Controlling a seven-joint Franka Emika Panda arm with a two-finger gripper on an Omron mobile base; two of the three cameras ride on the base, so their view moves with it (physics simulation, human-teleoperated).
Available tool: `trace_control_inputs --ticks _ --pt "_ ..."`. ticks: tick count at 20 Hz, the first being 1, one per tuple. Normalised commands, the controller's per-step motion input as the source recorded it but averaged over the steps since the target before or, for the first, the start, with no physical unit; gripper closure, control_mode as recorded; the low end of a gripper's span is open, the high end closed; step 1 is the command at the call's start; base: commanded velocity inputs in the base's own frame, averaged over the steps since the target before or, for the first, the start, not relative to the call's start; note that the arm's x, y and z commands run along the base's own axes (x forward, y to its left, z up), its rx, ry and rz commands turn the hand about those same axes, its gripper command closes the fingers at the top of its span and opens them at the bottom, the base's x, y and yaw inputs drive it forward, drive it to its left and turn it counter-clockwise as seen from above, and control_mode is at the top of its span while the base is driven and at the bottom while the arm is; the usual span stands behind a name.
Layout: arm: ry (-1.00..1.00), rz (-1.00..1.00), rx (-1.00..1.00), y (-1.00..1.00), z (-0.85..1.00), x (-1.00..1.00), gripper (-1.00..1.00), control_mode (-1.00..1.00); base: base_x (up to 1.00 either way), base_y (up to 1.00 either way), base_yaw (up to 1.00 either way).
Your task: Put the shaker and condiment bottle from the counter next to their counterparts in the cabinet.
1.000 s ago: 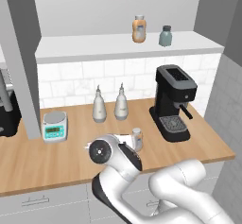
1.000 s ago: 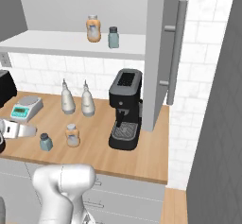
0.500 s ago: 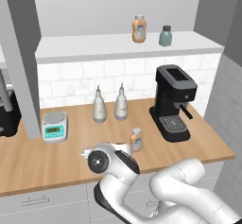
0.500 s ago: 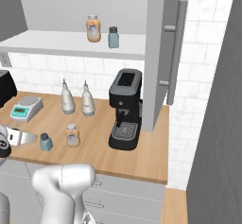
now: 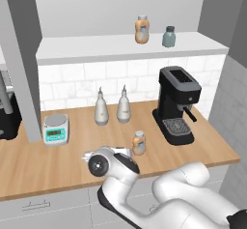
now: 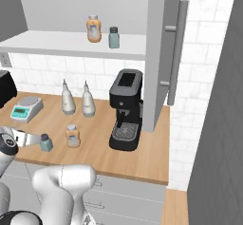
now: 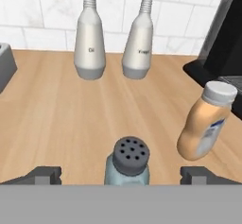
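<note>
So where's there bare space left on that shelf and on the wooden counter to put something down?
The cabinet shelf is bare left of the orange bottle and grey-blue jar. On the counter, wood lies free between the scale and the white bottles. It is crowded around the shaker, condiment bottle, coffee machine and gripper.

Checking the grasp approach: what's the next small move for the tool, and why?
Probably ease the tool forward a little, then close. In the hand view the shaker sits centred between the open fingertips, apparently not yet between them, with the condiment bottle well off to one side.
</note>
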Motion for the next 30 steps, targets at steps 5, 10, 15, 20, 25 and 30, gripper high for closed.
trace_control_inputs --ticks 5,10,15,20,25,30 --pt "0.00 -0.03 0.02 0.04 -0.15 0.20 -1.00 -1.00 0.00 0.00 0.00" --pt "0.00 0.00 0.12 -0.12 -0.14 0.00 -1.00 -1.00 0.00 0.00 0.00" --pt "0.00 -0.01 0.12 -0.14 -0.10 0.08 -1.00 -1.00 0.00 0.00 0.00" --pt "0.00 -0.01 0.06 -0.15 -0.09 0.11 -1.00 -1.00 0.00 0.00 0.00" --pt "0.00 0.00 0.00 0.00 -0.26 0.01 -1.00 -1.00 0.00 0.00 0.00" --pt "-0.01 -0.02 0.02 0.00 -0.18 0.11 -1.00 -1.00 0.00 0.00 0.00"
